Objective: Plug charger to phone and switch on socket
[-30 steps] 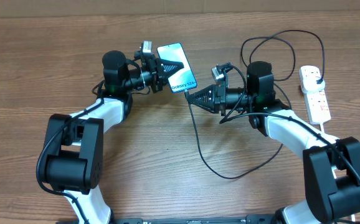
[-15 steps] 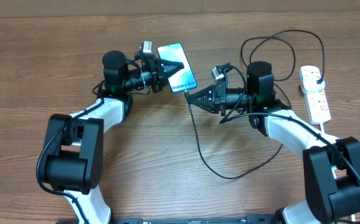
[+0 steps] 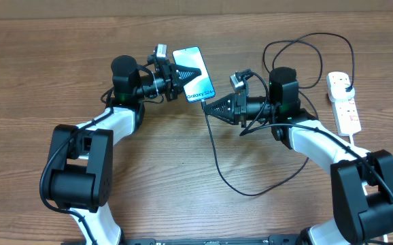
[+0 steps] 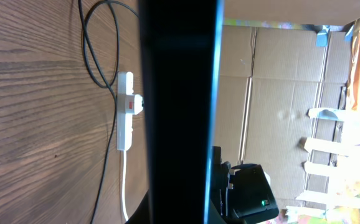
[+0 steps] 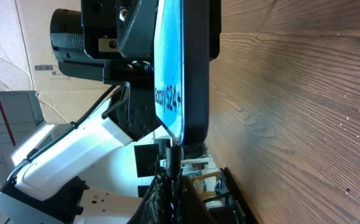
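Nothing has moved since a second ago. Your socket (image 3: pixel 343 103) lies far right on the table (image 3: pixel 33 75), with the charger (image 3: pixel 215 151) plugged in. Your left gripper (image 3: pixel 185 73) clamps the phone (image 3: pixel 201 89); your right gripper (image 3: pixel 209 107) pinches the charger's connector at the phone's lower edge.

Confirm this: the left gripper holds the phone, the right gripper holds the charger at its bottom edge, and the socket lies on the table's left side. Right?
No. The socket lies on the table's right side, as the overhead view shows. The left gripper does hold the phone, and the right gripper the charger at its bottom edge.
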